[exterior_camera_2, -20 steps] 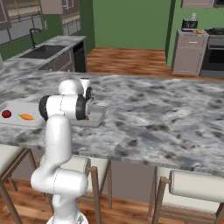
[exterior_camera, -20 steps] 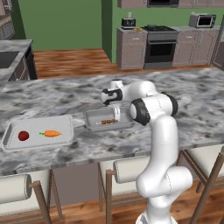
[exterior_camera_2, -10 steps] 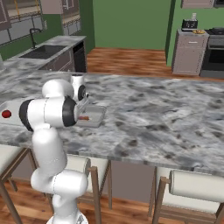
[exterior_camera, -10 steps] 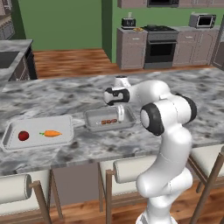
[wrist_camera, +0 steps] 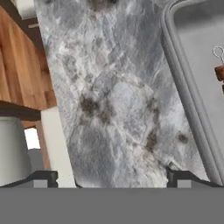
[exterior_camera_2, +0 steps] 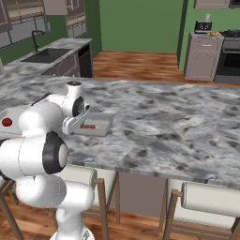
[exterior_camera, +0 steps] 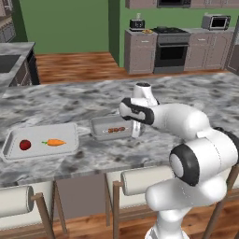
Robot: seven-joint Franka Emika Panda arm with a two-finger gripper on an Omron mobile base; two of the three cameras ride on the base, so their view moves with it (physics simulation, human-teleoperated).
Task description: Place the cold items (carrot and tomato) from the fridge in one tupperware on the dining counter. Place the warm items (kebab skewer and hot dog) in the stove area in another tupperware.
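Here the marbled grey worktop [exterior_camera: 70, 100] is seen spanning both base views, with stools [exterior_camera: 144, 179] tucked under its near edge. A stove [exterior_camera: 170, 46] is set against the far wall, and a sink [exterior_camera_2: 44, 55] is recessed in the far left counter.

The white arm [exterior_camera: 186, 121] is bent over the worktop's near edge, its wrist just right of the smaller tupperware. The gripper [wrist_camera: 113, 177] is released, with its tips spread wide over bare marble and nothing between them.

The larger tupperware [exterior_camera: 11, 140] is placed at the left of the worktop. The carrot [exterior_camera: 56, 142] and the tomato [exterior_camera: 25, 145] are lying in it, side by side and apart.

The smaller tupperware [exterior_camera: 100, 124] is placed just right of the larger one, near the wrist. Brown food pieces [exterior_camera: 115, 130] are seen inside; the kebab skewer [wrist_camera: 218, 65] is partly shown at the right edge of the hand view. No hot dog is seen.
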